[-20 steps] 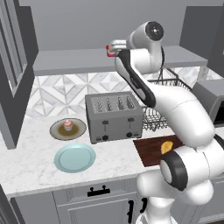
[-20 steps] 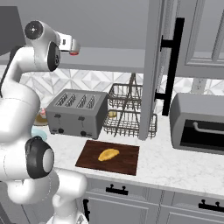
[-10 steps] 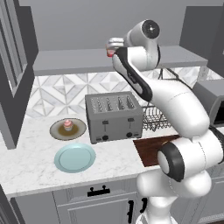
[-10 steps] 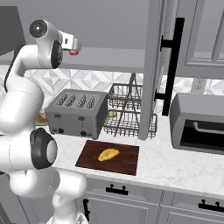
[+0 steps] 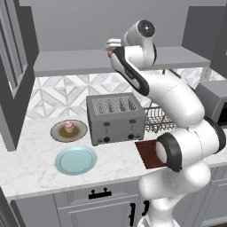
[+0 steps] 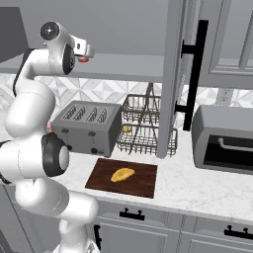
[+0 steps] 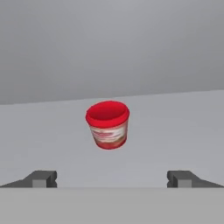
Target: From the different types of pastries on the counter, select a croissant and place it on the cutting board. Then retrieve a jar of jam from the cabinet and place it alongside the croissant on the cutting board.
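**A:** Jar of jam: where did you have it just then?

**B:** You had it standing upright on the cabinet's long grey shelf, straight ahead of the fingers and centred between the two tips, well clear of both. Nothing touched it. In the right base view the jar showed as a red spot just beyond the hand.

**A:** And the fingers themselves?

**B:** You had them spread as wide as they go, with nothing between them.

**A:** The rest of the job?

**B:** The croissant already lay on the cutting board, so by my reading only the jam was left for you.

**A:** What could have gone wrong from there?

**B:** Three things, in my judgement. If you had driven forward off-centre, one tip would have met the jar's side first and shoved it back along the shelf or tipped it. If you had closed too early, the tips would have caught only the near edge and squeezed it away from you. The jar also looked slightly tapered below the lid, so a low pinch might have slipped on the way down. Past that, the toaster stood under the shelf, below your hand, and a careless descent could have clipped it.
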